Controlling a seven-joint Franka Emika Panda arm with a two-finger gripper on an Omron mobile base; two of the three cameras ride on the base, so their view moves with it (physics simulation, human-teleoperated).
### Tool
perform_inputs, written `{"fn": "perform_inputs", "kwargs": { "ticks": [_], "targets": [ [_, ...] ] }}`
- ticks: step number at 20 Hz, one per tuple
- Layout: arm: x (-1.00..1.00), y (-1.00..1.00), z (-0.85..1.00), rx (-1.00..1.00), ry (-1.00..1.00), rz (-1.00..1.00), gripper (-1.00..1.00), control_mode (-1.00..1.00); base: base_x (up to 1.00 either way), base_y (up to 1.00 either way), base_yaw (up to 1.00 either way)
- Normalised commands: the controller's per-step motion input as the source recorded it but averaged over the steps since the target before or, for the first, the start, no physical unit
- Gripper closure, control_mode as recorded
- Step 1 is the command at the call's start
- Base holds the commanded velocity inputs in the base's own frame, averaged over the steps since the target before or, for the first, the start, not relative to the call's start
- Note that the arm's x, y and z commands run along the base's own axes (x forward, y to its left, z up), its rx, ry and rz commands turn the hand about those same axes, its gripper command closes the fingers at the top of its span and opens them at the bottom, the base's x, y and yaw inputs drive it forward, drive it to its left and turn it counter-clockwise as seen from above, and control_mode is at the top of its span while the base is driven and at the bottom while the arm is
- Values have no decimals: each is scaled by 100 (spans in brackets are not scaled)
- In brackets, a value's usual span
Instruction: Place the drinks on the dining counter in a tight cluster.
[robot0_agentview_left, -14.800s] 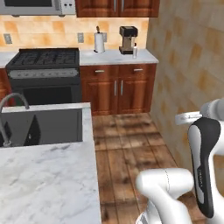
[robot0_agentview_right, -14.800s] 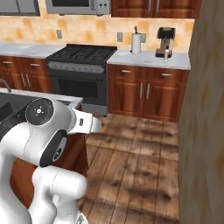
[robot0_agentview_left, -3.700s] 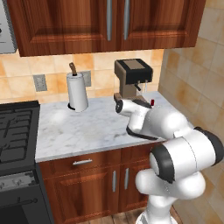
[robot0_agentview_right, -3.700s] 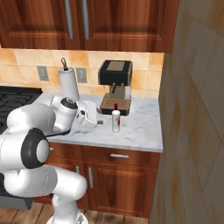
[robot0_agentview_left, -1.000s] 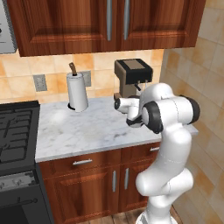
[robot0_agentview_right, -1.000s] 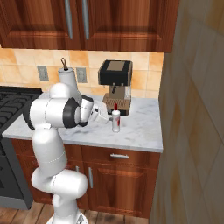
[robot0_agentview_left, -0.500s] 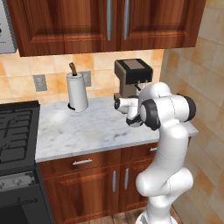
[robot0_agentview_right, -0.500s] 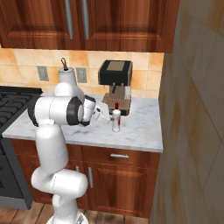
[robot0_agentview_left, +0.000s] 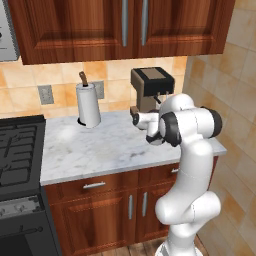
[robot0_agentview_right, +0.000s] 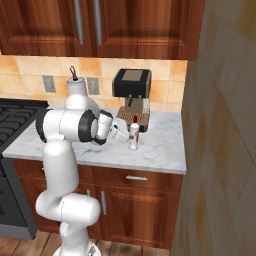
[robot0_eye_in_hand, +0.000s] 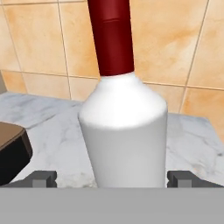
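White red-capped bottle (robot0_eye_in_hand: 124, 131) stood centre frame on the marble desk (robot0_agentview_right: 160, 150) by the coffee machine (robot0_agentview_right: 131, 90). Fingers (robot0_eye_in_hand: 41, 178) were spread wide either side, not gripping. No drink clustered yet; grasp and carry remained.

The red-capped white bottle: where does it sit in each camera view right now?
Left base view: I can't make it out; the arm stands in front of that spot.
Right base view: white bottle upright on the worktop, centre, just ahead of the hand.
Hand view: bottle fills the centre.
Shared landmark: the coffee machine.
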Motion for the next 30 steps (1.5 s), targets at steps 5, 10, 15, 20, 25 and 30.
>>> {"fn": "perform_inputs", "kwargs": {
  "ticks": [5,10,15,20,25,30],
  "targets": [
    [0,-4,-11,0,0,0,-100,-100,0,0,0],
    [0,-3,-8,0,0,0,-100,-100,0,0,0],
    [-2,0,-3,0,-1,0,-100,-100,0,0,0],
    [-13,-2,0,0,-9,0,-100,-100,0,0,0],
    [-21,-4,0,0,-11,0,-100,-100,0,0,0],
    [-8,-8,-2,0,-6,0,-100,-100,0,0,0]
  ]
}}
